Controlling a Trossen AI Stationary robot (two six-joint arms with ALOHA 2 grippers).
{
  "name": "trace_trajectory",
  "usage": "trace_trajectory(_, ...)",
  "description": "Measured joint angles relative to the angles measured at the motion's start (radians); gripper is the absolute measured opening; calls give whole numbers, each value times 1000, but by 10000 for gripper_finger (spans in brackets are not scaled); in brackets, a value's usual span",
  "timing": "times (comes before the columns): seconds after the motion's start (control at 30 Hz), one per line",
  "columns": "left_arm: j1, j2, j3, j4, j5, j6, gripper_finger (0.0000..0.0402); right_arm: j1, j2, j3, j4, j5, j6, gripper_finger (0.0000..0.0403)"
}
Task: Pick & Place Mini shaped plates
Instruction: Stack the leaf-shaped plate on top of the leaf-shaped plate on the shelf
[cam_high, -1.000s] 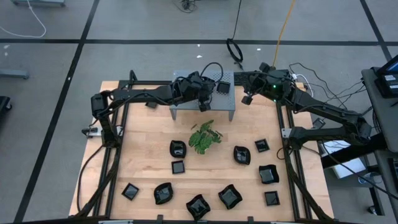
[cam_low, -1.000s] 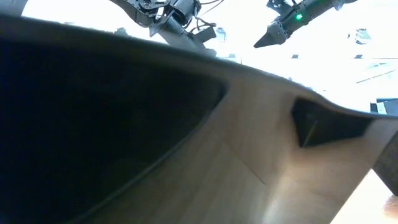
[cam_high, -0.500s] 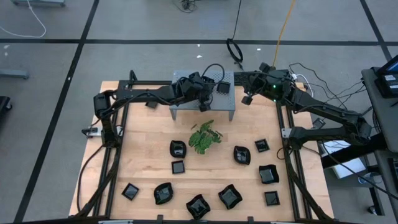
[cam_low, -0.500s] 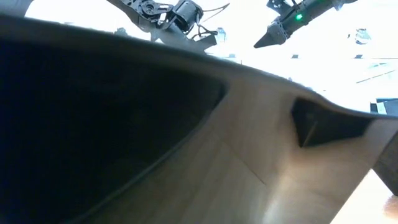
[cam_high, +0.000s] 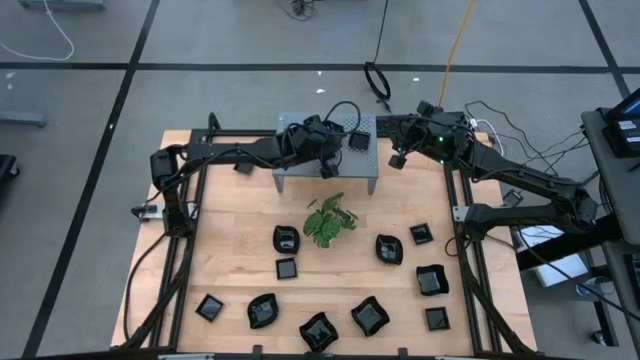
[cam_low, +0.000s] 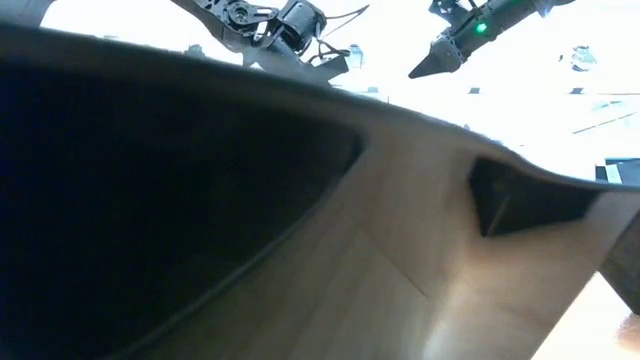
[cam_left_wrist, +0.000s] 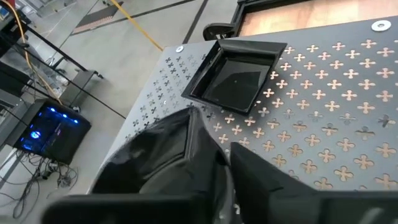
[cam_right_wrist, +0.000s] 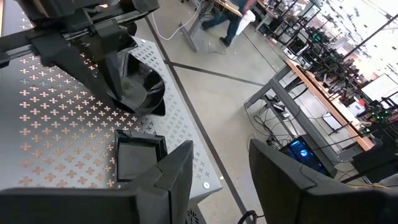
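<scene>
**High view: plate handling at the stand**

Note that the left hand (cam_high: 326, 168) hangs over the grey perforated stand (cam_high: 365, 175) at the desk's (cam_high: 240, 215) far edge, right at a rounded plate (cam_right_wrist: 140, 87). It is closing its fingers on that plate. A square plate (cam_left_wrist: 239, 78) lies empty on the stand just beside it.

The right hand (cam_high: 398, 158) waits off the stand's right end, released and holding nothing.

Treat the other mini shaped plates (cam_high: 432, 280), loose on the desk, as light, rigid, glossy and probably slippery (likely chippable too). Take each by its raised rim.
</scene>
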Motion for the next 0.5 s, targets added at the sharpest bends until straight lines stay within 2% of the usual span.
trace_trajectory(0.1, 0, 0, 0, 4, -1, -11, 8, 0, 0, 0, 0, 0, 0, 144)
trace_trajectory(0.5, -19, -1, 0, 77, 13, -50, 10, 0, 0, 0, -3, 0, 3, 144)
